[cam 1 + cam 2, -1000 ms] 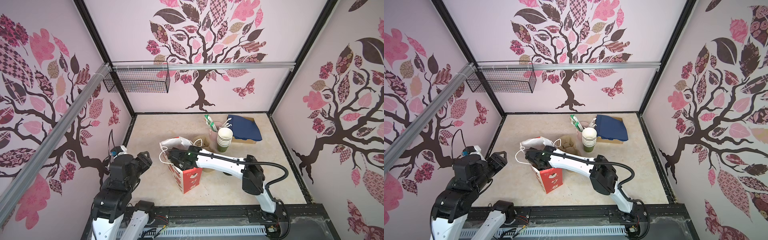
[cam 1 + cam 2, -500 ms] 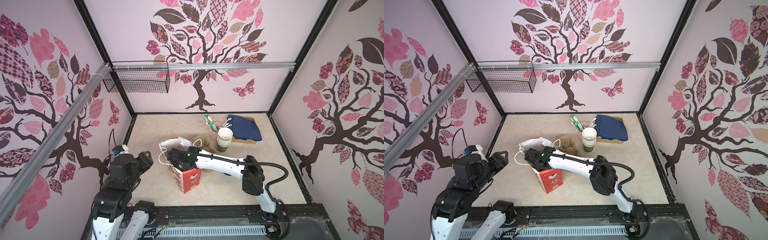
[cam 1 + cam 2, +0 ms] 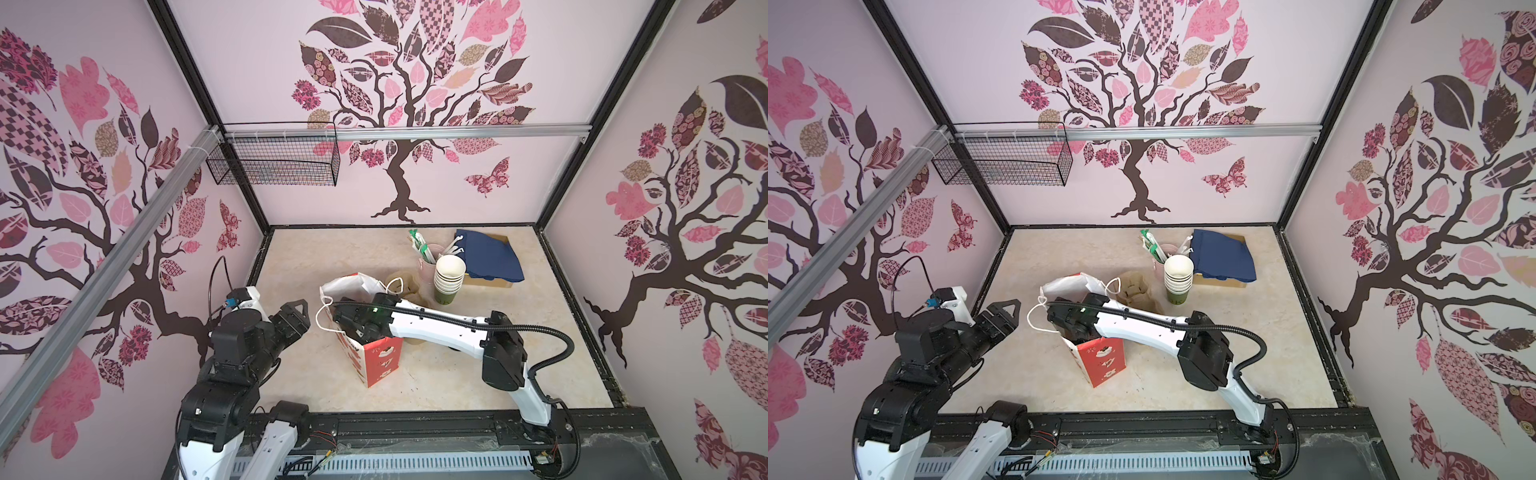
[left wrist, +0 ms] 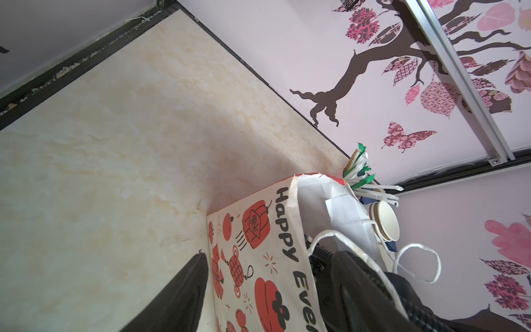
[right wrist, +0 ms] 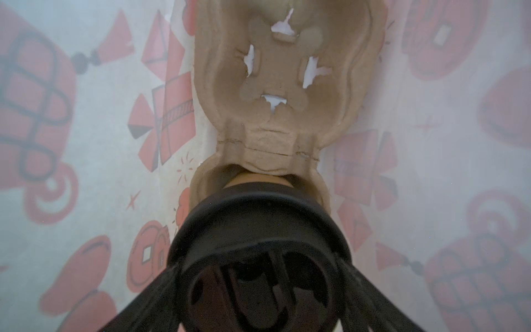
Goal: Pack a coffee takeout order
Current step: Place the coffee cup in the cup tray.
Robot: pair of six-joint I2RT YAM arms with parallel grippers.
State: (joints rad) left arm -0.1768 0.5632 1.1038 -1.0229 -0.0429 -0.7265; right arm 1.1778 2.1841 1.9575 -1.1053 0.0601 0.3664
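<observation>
Nearest me, the left gripper (image 3: 304, 318) has edged a touch toward the bag (image 3: 379, 358) vs a sec ago. Its jaws are apart w/ nothing in them, tips just beside the bag's near wall and white cord handle (image 3: 317, 320). Otherwise the top views barely differ: the right arm stays sunk in the bag mouth, and the bag hasn't shifted or slumped.

Imo that means the drop-in is at its end, not mid-travel. The right wrist cam shows the cup (image 5: 255, 182) w/ black lid (image 5: 258, 218) seated in the near well of the pulp carrier (image 5: 275, 138), inside the bag. The far well is empty. The right gripper (image 5: 258, 267) has its jaws spread wide, one either side of the lid. I can't tell if they pinch it or have let go, as the lid hides the tips. Release + a straight lift out looks like what's left here.

Hard to read:
- **Top views:** in both, the right arm covers the bag mouth, so cup and carrier don't show there.
- **Left wrist cam:** only one finger (image 4: 184, 296) is clear. The dark bulk opposite could be the 2nd finger or the right arm.

Just behind the bag there's more tan pulp (image 3: 1133, 291), partly hidden by the arm. Farthest back, the navy napkin (image 3: 492, 259) lies on a cardboard box (image 3: 488, 284), well apart from the bag, so it's not packed yet.
</observation>
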